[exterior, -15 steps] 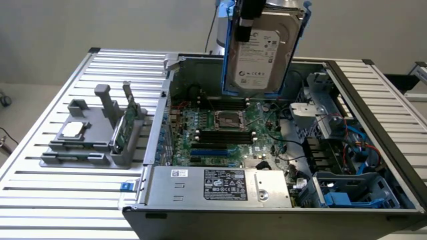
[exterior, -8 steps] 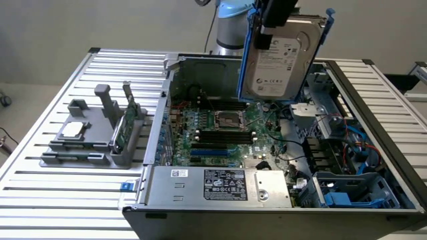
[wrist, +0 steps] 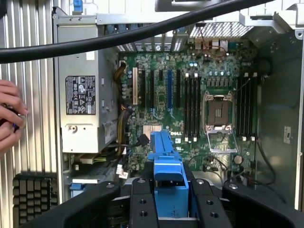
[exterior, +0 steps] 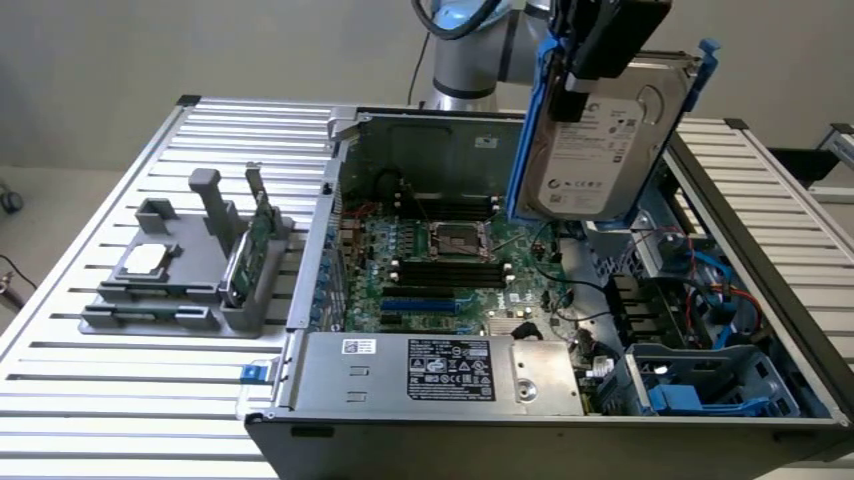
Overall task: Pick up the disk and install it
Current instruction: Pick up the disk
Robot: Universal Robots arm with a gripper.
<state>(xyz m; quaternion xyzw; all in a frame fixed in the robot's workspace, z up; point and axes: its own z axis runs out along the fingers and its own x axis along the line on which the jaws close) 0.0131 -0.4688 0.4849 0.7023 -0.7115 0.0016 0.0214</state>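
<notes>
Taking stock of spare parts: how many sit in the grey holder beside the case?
4: a silver processor chip lying flat at the exterior view's left, a green circuit card on edge nearer the case, two thin memory sticks in the front slots. None seems hidden.

A plain pale wall (exterior: 200, 40) rises behind the ribbed metal table (exterior: 120, 420); beige floor (exterior: 47, 200) lies beside it.

Jaws on disk (wrist: 167, 173) above motherboard (wrist: 195, 153)
</notes>
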